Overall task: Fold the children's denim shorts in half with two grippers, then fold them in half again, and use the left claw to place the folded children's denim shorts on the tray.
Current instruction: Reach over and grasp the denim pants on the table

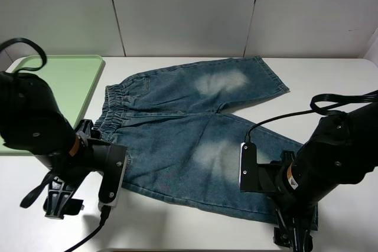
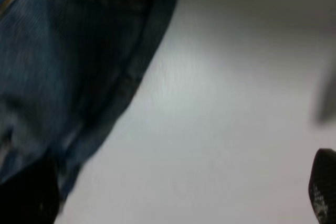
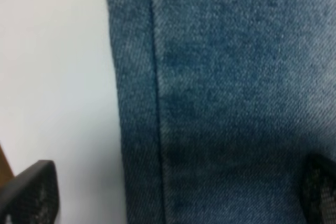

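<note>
With the left gripper and right gripper both spread wide at the near edge of the shorts, a shallow bite may let the denim slip mid-fold

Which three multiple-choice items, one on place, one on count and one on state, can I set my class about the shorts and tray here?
1. In the high view, where is the tray relative to the children's denim shorts? A under them; B to their right; C to their left, beside the waistband.
2. How many pale faded patches show on the shorts? A one; B two; C four.
3. How do the shorts lie? A spread flat, unfolded; B folded in half; C folded on the tray.
Answers: 1 C, the green tray sits left of the waistband. 2 B, each leg has one patch. 3 A, both legs lie open on the white table.
</note>
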Controlling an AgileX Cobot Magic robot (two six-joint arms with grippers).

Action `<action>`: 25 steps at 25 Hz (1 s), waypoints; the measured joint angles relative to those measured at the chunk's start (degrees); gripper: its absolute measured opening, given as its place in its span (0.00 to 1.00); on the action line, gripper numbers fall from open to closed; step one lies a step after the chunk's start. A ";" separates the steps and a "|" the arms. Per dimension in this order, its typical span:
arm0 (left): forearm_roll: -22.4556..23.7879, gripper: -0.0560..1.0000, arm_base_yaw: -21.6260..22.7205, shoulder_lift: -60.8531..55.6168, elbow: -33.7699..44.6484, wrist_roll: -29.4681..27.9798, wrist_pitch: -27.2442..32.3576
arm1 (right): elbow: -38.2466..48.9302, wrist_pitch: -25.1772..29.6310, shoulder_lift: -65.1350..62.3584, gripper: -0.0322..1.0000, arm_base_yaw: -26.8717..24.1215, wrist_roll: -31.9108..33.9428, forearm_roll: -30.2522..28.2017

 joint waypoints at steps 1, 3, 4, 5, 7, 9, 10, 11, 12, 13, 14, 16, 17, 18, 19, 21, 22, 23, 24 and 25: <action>0.00 0.94 0.00 1.26 -1.04 0.00 -0.29 | 0.00 0.00 0.00 0.71 0.00 0.00 0.00; 0.04 0.94 0.00 3.94 -3.19 0.00 -0.85 | 0.00 0.00 0.00 0.71 0.00 0.00 0.09; 0.04 0.94 0.00 4.98 -4.40 0.00 -1.18 | 0.00 0.00 0.00 0.71 0.00 0.00 0.20; 0.04 0.94 0.00 6.18 -5.59 0.00 -1.31 | 0.00 0.00 0.00 0.71 0.00 0.00 0.26; 0.04 0.93 0.00 8.70 -7.56 0.00 -1.42 | 0.00 0.00 0.00 0.71 0.00 0.00 0.59; 0.09 0.93 0.00 10.70 -8.95 0.07 -1.05 | 0.00 0.00 0.05 0.71 0.00 0.00 0.72; 0.09 0.92 0.00 11.30 -9.37 0.07 -0.46 | 0.00 0.00 0.10 0.71 0.00 0.00 0.72; 0.03 0.92 0.00 11.90 -9.73 0.27 0.19 | 0.00 0.00 0.10 0.71 0.00 0.00 0.83; -0.03 0.91 0.00 12.38 -9.95 0.27 0.63 | 0.00 -0.08 0.10 0.71 0.00 0.00 0.81; -0.25 0.89 0.00 12.79 -10.08 0.27 1.00 | 0.00 -0.15 0.21 0.71 0.00 0.00 0.84; -0.51 0.87 0.00 13.15 -10.24 0.27 1.44 | 0.00 -0.15 0.21 0.71 0.00 0.00 0.84; -1.21 0.80 0.00 13.31 -10.36 0.27 1.97 | 0.00 -0.20 0.27 0.71 0.00 0.00 0.88; -1.56 0.76 0.00 13.38 -10.36 0.27 2.36 | 0.00 -0.20 0.27 0.70 0.00 0.00 0.94; -1.70 0.71 -0.06 13.50 -10.36 0.27 2.73 | 0.00 -0.15 0.27 0.68 0.00 0.00 1.08; -1.69 0.65 -0.06 13.65 -10.36 0.34 2.98 | 0.00 -0.09 0.27 0.66 0.00 0.00 1.28; -1.45 0.54 -0.06 13.77 -10.36 0.47 3.23 | 0.00 -0.16 0.27 0.61 0.00 0.00 1.45; -1.12 0.49 -0.06 13.77 -10.36 0.47 3.23 | 0.00 -0.20 0.27 0.57 0.00 0.00 1.45; -0.83 0.44 -0.06 13.85 -10.36 0.47 3.23 | 0.00 -0.27 0.27 0.55 0.00 0.00 1.45; -0.55 0.39 -0.06 13.85 -10.36 0.47 3.10 | 0.00 -0.35 0.27 0.52 0.00 0.00 1.45; -0.16 0.34 -0.06 13.85 -10.36 0.47 2.89 | 0.00 -0.36 0.27 0.49 0.00 0.00 1.45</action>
